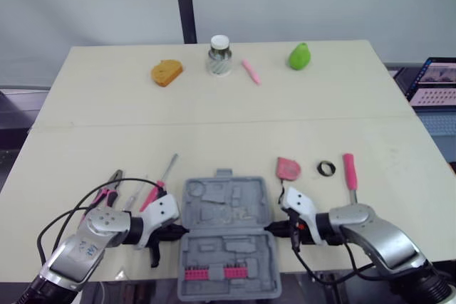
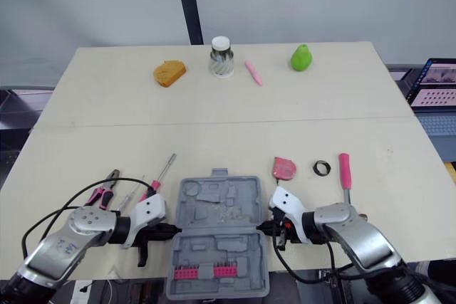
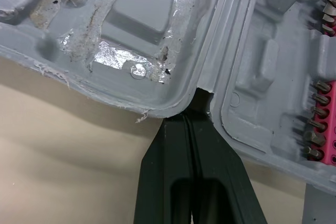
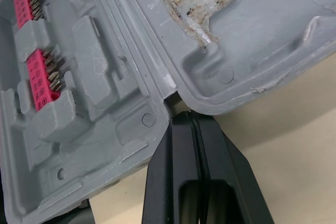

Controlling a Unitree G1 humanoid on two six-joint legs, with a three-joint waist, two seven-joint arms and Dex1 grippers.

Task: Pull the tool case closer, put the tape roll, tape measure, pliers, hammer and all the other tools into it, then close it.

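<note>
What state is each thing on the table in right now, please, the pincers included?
Case: open, lying flat, at the table's near edge.
Bits: seated in the case's near half.
Jar: upright, capped.
Tape roll: flat on the table, outside the case.
Left pincer: shut, tip at the case's hinge.
Right pincer: shut, tip at the hinge.

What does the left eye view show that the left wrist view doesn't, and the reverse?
Left eye view: tape measure, tape roll, pink-handled tool and pliers lying on the table outside the tool case, plus the right gripper at its side. Left wrist view: the left gripper shut, tips at the hinge notch, and foil scraps in the lid. Both: the open case and its pink bit holder.
</note>
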